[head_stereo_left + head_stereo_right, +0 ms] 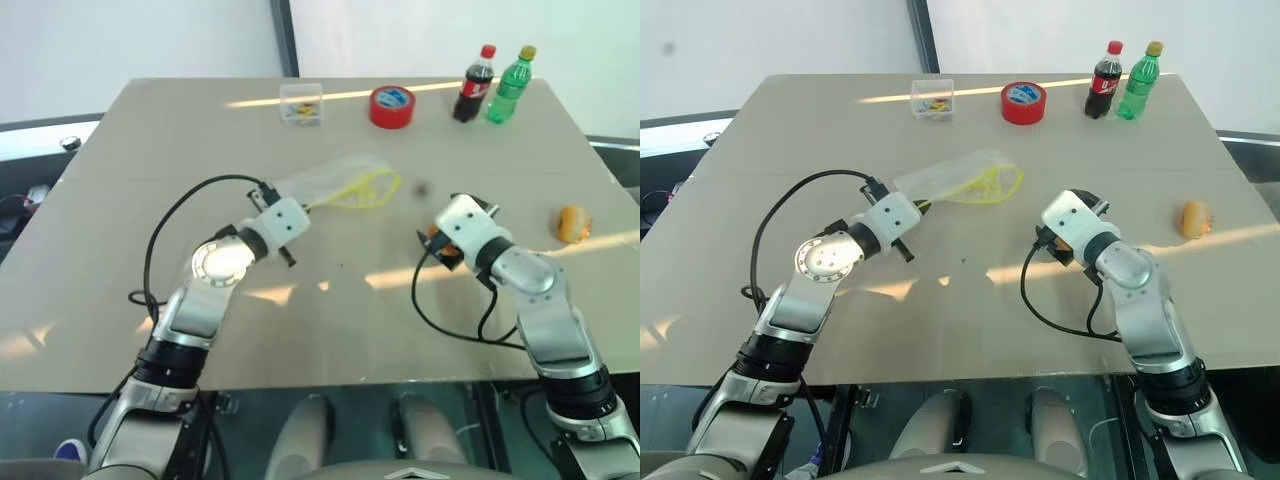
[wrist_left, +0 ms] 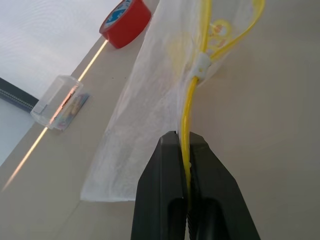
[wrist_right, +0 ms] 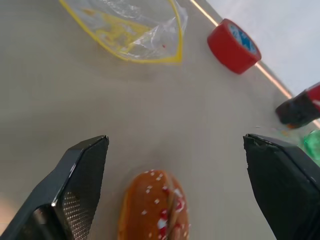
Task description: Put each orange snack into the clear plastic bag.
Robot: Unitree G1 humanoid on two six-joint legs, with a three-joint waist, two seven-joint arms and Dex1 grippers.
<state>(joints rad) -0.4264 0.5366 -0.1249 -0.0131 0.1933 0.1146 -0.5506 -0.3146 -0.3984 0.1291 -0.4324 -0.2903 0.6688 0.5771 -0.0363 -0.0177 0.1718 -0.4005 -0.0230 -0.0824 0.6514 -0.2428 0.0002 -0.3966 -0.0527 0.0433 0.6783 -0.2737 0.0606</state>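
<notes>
The clear plastic bag (image 1: 338,183) lies at mid-table with its yellow seal strip looped open toward the right. My left gripper (image 2: 185,146) is shut on that yellow strip at the bag's near edge. One orange snack (image 3: 154,208), a seeded bun in glossy wrap, lies on the table between the fingers of my right gripper (image 3: 175,139), which stands wide open; neither finger touches it. A second orange snack (image 1: 573,223) sits on the table near the right edge, to the right of my right arm. No snack shows inside the bag.
Along the far edge stand a small clear rigid box (image 1: 301,102), a red tape roll (image 1: 391,106), a cola bottle (image 1: 474,85) and a green bottle (image 1: 511,86). Black cables loop off both wrists onto the beige table (image 1: 330,300).
</notes>
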